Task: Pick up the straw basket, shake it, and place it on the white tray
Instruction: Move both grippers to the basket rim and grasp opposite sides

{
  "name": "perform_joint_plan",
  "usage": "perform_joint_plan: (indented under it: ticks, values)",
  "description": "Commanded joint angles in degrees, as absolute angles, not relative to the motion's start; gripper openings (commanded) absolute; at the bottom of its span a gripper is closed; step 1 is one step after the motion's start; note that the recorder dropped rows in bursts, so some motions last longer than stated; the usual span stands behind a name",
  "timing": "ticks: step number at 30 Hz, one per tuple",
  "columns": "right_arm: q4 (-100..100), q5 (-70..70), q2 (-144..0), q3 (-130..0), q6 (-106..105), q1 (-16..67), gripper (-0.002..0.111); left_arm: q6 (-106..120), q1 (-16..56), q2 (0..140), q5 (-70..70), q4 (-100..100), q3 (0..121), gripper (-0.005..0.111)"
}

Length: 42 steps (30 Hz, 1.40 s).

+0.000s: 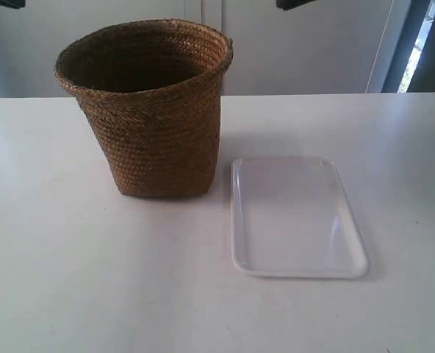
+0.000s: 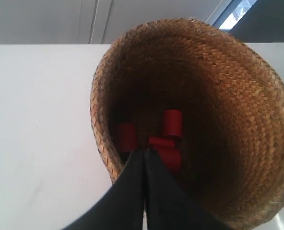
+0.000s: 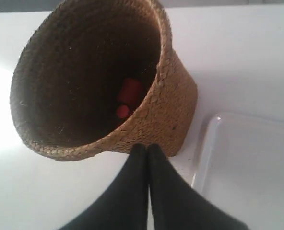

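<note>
Straw basket (image 1: pixel 155 125): I see it standing upright on the white table (image 1: pixel 70 279), just beside the white tray (image 1: pixel 291 220) and not on it. The two do not touch.
Progress: nothing looks done yet by my reading. The lift, the shake and the placement are all left to do.
Left gripper (image 2: pixel 145 152): the jaws are pressed together and hold nothing. It hangs near the basket's rim, and its camera looks down into the mouth.
Right gripper (image 3: pixel 147 147): the jaws are together here too, and empty. It is poised over the table by the basket's outer wall, on the tray side.
Weave: coarse brown braids run in rows from a wide round rim down to a narrower squarish base. I judge it rough enough to grip well.
Contents: small red cylinders (image 2: pixel 172 123) lie loose at the bottom, and I expect them to tumble when the basket is shaken.
Tray surface: glossy, shallow white plastic with rounded corners and a low raised rim. Nothing lies in it.
</note>
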<state>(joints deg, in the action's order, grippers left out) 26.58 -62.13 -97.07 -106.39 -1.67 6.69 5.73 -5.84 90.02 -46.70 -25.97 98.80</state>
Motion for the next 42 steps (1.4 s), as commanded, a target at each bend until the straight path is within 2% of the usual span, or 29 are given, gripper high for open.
perform_joint_plan:
  ticks: [1,5,8,10,13,15,17,42]
  values:
    - [30.23,-63.43,-100.34,-109.55,-1.21,8.59,0.000,5.13,-5.53,92.41,-47.36,-29.06,99.70,0.000]
    - [30.86,-57.82,-101.89,-110.05,-1.27,10.55,0.000,6.70,-3.93,93.99,-45.22,-29.06,99.70,0.004]
    - [33.84,-56.19,-103.54,-110.05,-2.32,11.24,0.006,7.73,-3.81,95.77,-45.04,-29.76,99.70,0.021]
    - [35.25,-56.19,-104.34,-110.05,-3.76,11.40,0.016,7.61,-3.81,96.68,-46.28,-29.90,99.70,0.038]
    - [35.02,-55.87,-104.97,-110.05,-3.76,11.40,0.045,7.61,-3.81,96.90,-46.77,-28.27,99.70,0.058]
    - [34.78,-54.32,-105.08,-110.05,-3.76,11.30,0.065,7.50,-3.92,96.80,-44.78,-27.38,99.70,0.065]
    - [34.56,-53.11,-105.08,-110.05,-3.76,11.30,0.075,7.50,-3.92,96.79,-42.78,-26.78,99.70,0.066]
    - [32.78,-49.17,-112.75,-110.05,-1.25,11.54,0.074,7.74,-3.92,104.63,-39.29,-28.71,99.70,0.066]
